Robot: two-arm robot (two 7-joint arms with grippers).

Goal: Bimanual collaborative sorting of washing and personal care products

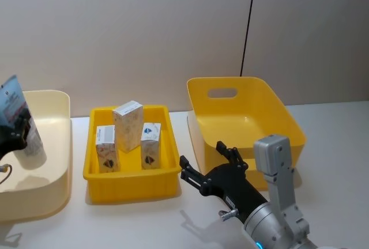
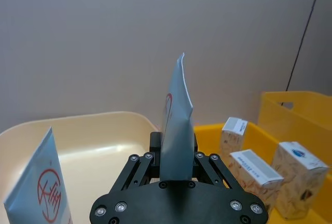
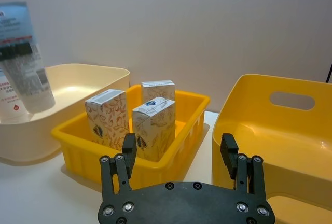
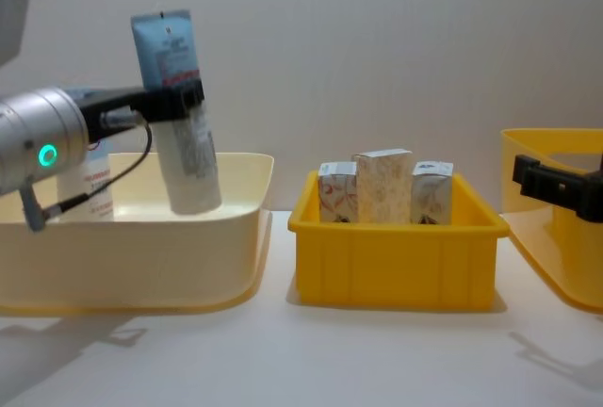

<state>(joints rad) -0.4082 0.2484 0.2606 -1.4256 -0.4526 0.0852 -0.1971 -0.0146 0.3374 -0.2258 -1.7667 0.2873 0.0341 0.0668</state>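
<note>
The left gripper (image 4: 179,101) is clamped across the upper body of 1 pale blue squeeze tube (image 4: 193,167). The tube's long axis runs near upright through the hand, leaning slightly. Its flat crimped end points up above the fingers, and its rounded cap end points down below them.

Straight beneath the hand lies the cream tub (image 4: 132,256), and we judge that the coming move is a lift. The cap end seems to hang well above the tub floor, near the height of the rim.

A 2nd tube (image 2: 41,193) stands in the same tub on the hand's outer side, away from the bins. We would keep the lean from tipping toward it.

The 3 cartons (image 4: 382,186) stand upright in the small yellow bin (image 4: 396,266), on the hand's inner side and well apart from it. The right gripper (image 1: 203,154) is nearer them. It hovers with its fingers spread and nothing between them, and the large yellow bin (image 1: 288,116) is on its far side.
</note>
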